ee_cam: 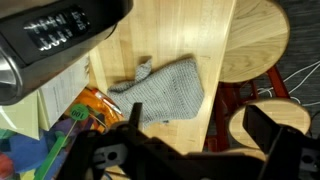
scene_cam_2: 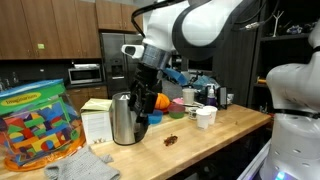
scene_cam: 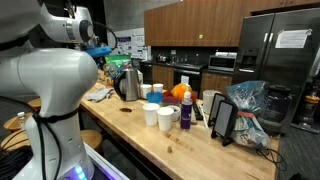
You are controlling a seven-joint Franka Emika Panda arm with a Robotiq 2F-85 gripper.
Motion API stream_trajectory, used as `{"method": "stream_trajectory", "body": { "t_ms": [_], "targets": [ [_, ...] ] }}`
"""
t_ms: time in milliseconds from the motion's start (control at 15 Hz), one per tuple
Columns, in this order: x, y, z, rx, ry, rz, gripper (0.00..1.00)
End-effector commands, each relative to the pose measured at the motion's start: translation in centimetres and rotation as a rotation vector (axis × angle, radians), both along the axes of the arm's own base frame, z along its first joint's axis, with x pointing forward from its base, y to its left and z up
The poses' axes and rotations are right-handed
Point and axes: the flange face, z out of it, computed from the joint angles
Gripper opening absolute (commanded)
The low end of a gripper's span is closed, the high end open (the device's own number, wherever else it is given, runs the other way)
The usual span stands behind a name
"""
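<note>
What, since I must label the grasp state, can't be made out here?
Hand: open, but its finer detail is unclear; small and dark in an exterior view, blurred and cut by the bottom edge in the wrist view.
Silver appliance with a dark panel: markings blurred, cropped by the wrist view's top-left edge.
Small brown item on the wooden counter: too small to identify in an exterior view.

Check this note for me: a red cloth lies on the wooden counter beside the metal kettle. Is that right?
Not quite. The cloth is grey, not red. The wrist view shows it lying on the wooden counter beside the metal kettle, so the rest of the note stands.
</note>
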Motion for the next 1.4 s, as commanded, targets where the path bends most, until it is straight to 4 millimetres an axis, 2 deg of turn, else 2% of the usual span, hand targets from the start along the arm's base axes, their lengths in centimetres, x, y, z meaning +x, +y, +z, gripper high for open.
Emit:
{"method": "stream_trajectory", "body": {
  "t_ms": [0,133,333,867,1333],
  "targets": [
    [1.1,-0.8,-2.0,-0.128,-0.018,0.044,1.00],
    [1.4,-1.5,-3.2,-0.219,-0.037,0.066,1.00],
    [1.6,-1.7,-4.1,-0.339,-0.087,0.102,1.00],
    [1.4,-0.6,-3.7,-0.480,-0.211,0.132,1.00],
    [1.7,-1.0,-4.3,-0.533,-0.258,0.105,1.00]
  ]
}}
